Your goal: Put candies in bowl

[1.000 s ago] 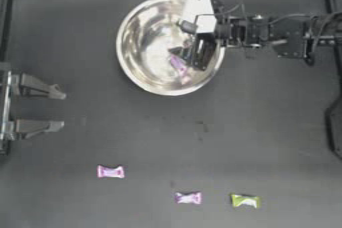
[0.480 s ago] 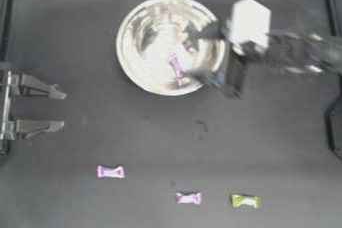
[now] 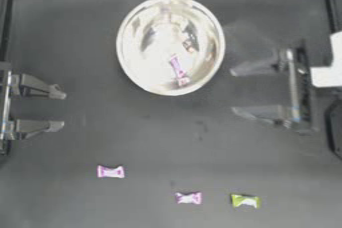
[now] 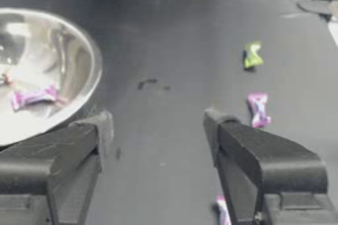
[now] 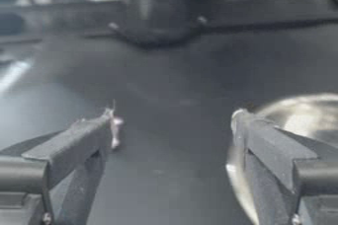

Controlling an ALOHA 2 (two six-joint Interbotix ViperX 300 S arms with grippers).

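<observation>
Candies lie in two places. One pink candy point(image 3: 178, 68) sits inside the bowl point(image 3: 133, 67), on the lower part of its shiny inside; the left wrist view shows it there too point(image 4: 33, 95). A small reddish speck higher in the bowl is too small to identify. Three more rest on the table point(image 3: 80, 202) well away from the bowl, toward the near edge: a pink one point(image 3: 110, 172) at the left, a second pink one point(image 3: 188, 198) in the middle, and a yellow-green one point(image 3: 245, 201) just beside it.

The right gripper point(image 3: 257, 90) hovers right of the bowl, blurred, its jaws spread wide and holding nothing. The left gripper point(image 3: 60, 109) sits parked at the left edge, jaws also spread apart and empty.
</observation>
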